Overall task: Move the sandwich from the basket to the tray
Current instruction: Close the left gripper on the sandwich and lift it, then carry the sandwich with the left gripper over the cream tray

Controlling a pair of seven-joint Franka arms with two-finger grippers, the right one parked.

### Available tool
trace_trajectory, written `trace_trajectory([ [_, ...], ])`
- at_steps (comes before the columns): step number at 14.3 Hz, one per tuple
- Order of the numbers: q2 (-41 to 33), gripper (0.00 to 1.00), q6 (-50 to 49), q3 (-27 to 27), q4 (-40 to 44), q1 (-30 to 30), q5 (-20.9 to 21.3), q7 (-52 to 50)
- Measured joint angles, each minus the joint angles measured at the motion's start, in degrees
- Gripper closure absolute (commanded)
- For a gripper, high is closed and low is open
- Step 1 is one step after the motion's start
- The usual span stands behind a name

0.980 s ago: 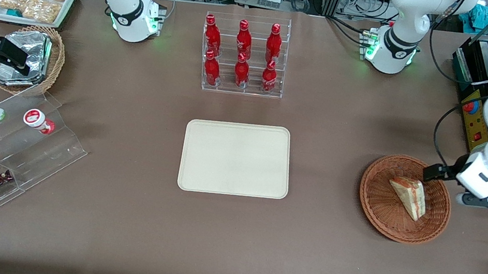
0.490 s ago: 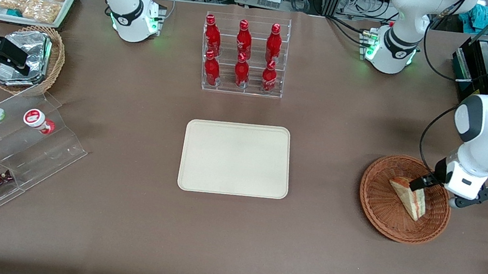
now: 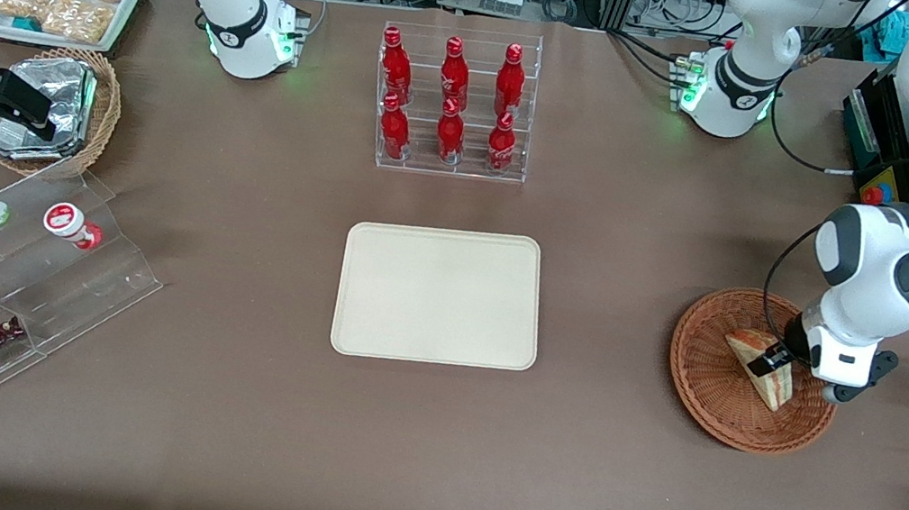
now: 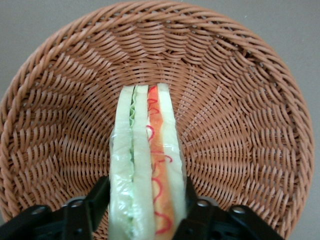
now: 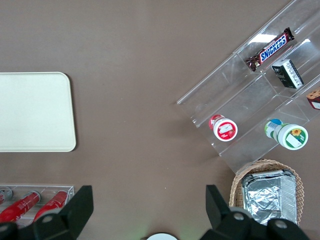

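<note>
The tray (image 3: 441,296) lay flat on the table nearest the middle, bare, well apart from the work; toward the working arm's end sat the basket (image 3: 706,395), and in it the sandwich (image 4: 146,165), standing on edge with its red and green filling showing along the cut side; the gripper (image 4: 145,210) was down in the basket astride the wedge, one finger on each bread face, spread just wider than the sandwich, and whether the pads already touched the bread could not be told; in the front view the gripper (image 3: 769,361) sat over the middle of the wedge.

The step in hand looked like the grasp itself; to do it well the fingers should close squarely on the two flat faces, gently, since soft bread would crush or let the filling slide out under a hard pinch; a hold around mid-length would keep the wedge from tipping; the lift should go straight up, clear of the wicker rim, before any sideways travel toward the tray.
</note>
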Motion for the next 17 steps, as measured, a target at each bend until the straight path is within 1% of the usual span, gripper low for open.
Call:
trace_trajectory([
  [2, -0.5, 0.92, -1.4, -0.1, 0.5, -0.1, 0.1, 0.0],
  [4, -1.9, 0.97, -6.9, -0.4, 2.3, -0.9, 0.2, 0.7],
  [5, -2.9, 0.95, -10.7, -0.5, 3.8, -1.9, 0.3, 2.1],
  [6, -3.9, 0.93, -14.7, -0.6, 5.5, -3.2, 0.3, 4.7],
  [8, -5.1, 0.93, -21.1, -0.8, 9.6, -6.3, 0.3, 13.1],
  [10, -4.9, 0.94, -23.6, -1.1, 12.2, -10.2, 0.1, 17.7],
  [13, -1.8, 0.94, -23.5, -1.7, 14.5, -18.8, 0.0, 15.0],
  [15, 2.5, 0.94, -23.3, -1.9, 18.4, -25.2, -0.1, 9.4],
  [17, 7.7, 0.94, -23.2, -1.9, 24.2, -31.2, -0.1, 2.4],
])
